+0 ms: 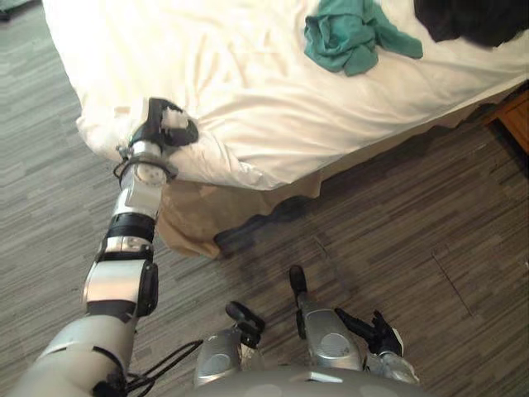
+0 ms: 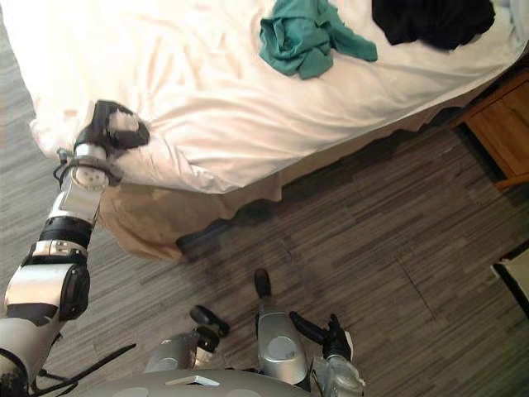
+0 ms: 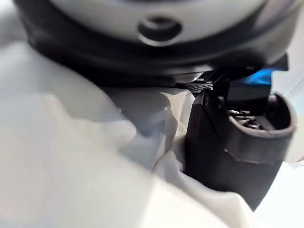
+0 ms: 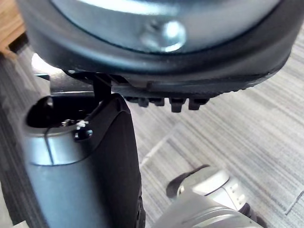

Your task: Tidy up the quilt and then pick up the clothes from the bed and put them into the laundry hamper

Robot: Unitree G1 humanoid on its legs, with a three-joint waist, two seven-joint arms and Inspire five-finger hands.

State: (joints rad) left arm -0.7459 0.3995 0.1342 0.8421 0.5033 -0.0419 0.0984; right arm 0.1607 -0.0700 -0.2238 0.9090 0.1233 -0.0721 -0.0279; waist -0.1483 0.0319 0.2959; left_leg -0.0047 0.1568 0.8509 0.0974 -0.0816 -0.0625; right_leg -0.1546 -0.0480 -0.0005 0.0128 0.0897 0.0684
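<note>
1. Two garments lay on the quilt (image 1: 248, 74) at the frame's top right: a teal one (image 1: 351, 33) and a black one (image 1: 471, 18).
2. Left hand (image 1: 169, 124), left of centre, had curled its fingers onto the quilt's corner (cloth bunched against its thumb).
3. Right hand (image 1: 382, 335) hung at the bottom edge, fingers loosely spread, holding nothing.

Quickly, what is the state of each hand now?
Left hand: closed on the quilt at its corner.
Right hand: open, holding nothing, low above the floor.

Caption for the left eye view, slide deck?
Left hand on a corner of the white quilt; teal garment and black garment lie on it; right hand open above the floor.
</note>
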